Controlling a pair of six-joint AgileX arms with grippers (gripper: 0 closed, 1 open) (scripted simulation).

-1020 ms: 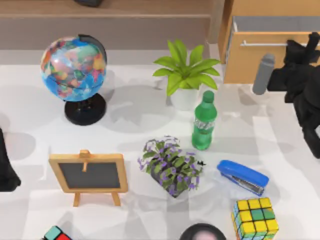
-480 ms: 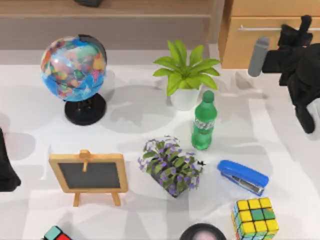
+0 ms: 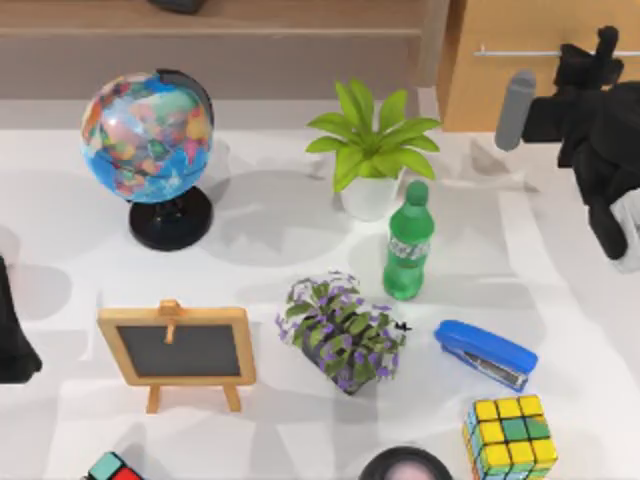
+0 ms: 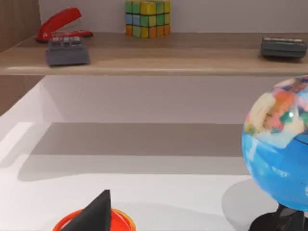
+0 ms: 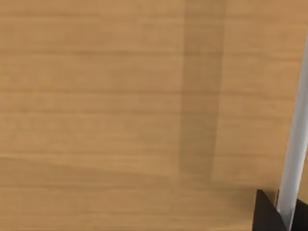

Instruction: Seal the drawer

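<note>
The drawer stands at the table's back right. Its light tan wooden front carries a thin silver bar handle, and none of its inside shows. My right gripper is up against that front at the handle's right part. In the right wrist view the wooden front is very close, and the silver handle runs between my gripper's fingers. My left arm rests at the table's left edge, far from the drawer.
A globe stands back left and a potted plant in the middle. A green bottle, purple flowers, a blue stapler, a colour cube and a small chalkboard are nearer the front.
The drawer has slid backward into its cabinet and its grey-white inside no longer shows. My right gripper moved toward the back with the drawer front. The left arm stayed put.
</note>
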